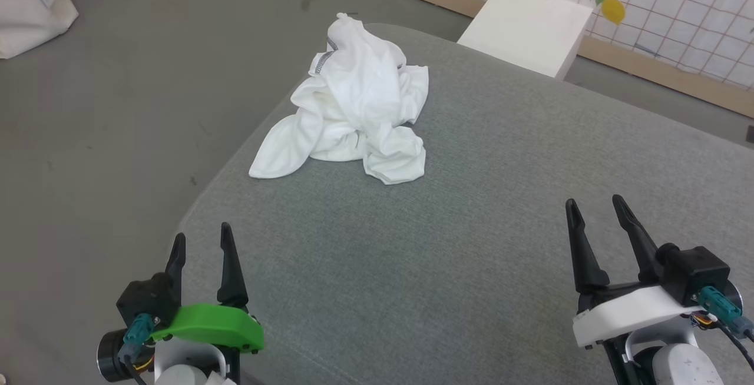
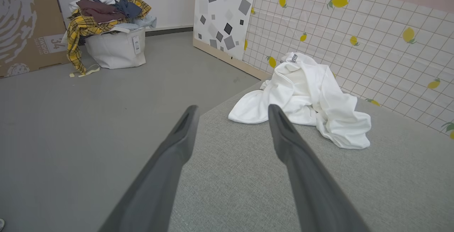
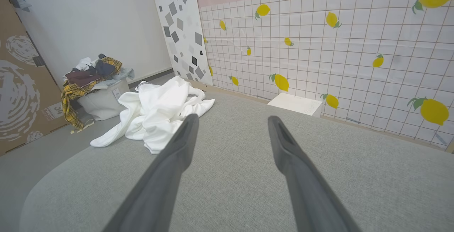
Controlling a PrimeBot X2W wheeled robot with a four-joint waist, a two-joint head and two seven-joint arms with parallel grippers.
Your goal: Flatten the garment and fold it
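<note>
The left hand (image 1: 202,230) hovers above the near left corner of the counter (image 1: 471,226), its 2 long dark fingers spread apart and holding nothing. A bright green cover sits on its wrist. The right hand (image 1: 593,199) hovers over the near right part of the counter, wearing a white cover, its 2 fingers likewise apart and empty. Both point toward the far side.

The counter is covered in a grey woven fabric and has a rounded left corner. The garment (image 1: 353,108) lies in a crumpled white heap by the far left edge, well apart from both hands. It bunches up into a peak, and dark grey zigzag stitching shows along a seam near the top. One flat flap spreads toward the left edge.

Beyond the far edge stands a plain white box (image 1: 527,26) on the grey floor (image 1: 118,108), against a wall (image 3: 319,47) of white tiles printed with yellow lemons. A pink band above the tiles reads "RESTAURANT". Next to the tiles leans a white panel (image 2: 223,12) scattered with grey squares.

On the floor to the left sits a white fabric basket (image 2: 115,49) piled with clothes (image 2: 106,8), including a yellow checked piece hanging over its side. A brown cardboard sheet (image 2: 25,26) stands behind it.
</note>
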